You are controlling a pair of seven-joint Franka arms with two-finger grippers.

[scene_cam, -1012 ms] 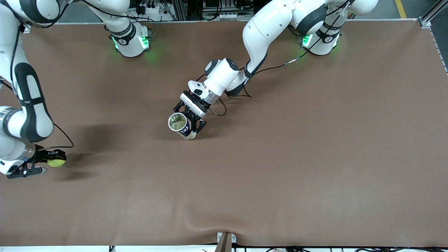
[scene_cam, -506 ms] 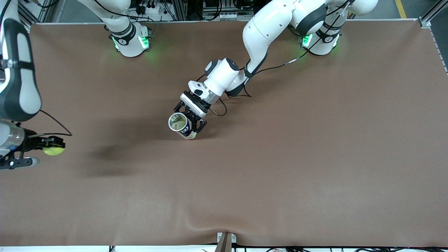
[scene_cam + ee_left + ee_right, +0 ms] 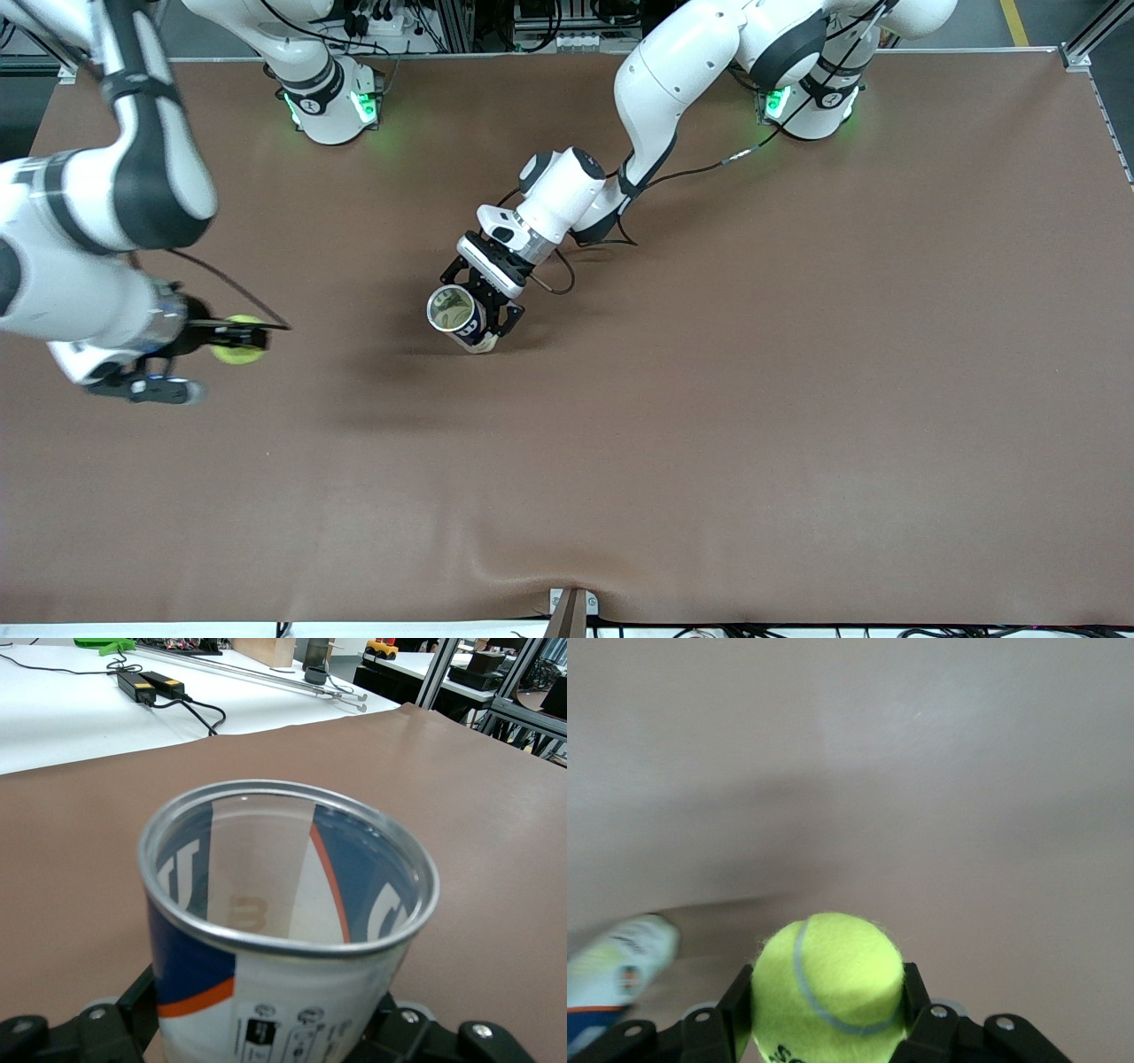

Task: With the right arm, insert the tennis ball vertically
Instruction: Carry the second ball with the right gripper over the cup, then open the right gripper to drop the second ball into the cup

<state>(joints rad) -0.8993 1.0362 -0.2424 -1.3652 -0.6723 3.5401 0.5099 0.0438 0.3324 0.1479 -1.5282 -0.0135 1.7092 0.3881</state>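
tennis ball (image 3: pixel 238 352) is clamped in right gripper (image 3: pixel 232 344) above the table (image 3: pixel 797 399); can (image 3: pixel 457 319) is gripped upright by left gripper (image 3: pixel 485 312).

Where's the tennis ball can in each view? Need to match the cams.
Front view: the can stands upright mid-table, open mouth up, clamped by the left gripper.
Left wrist view: the can fills the middle, empty, silver rim toward the camera.
Right wrist view: the can is a blurred sliver at the frame edge, apart from the tennis ball in the right gripper.
Shared landmark: the brown table.
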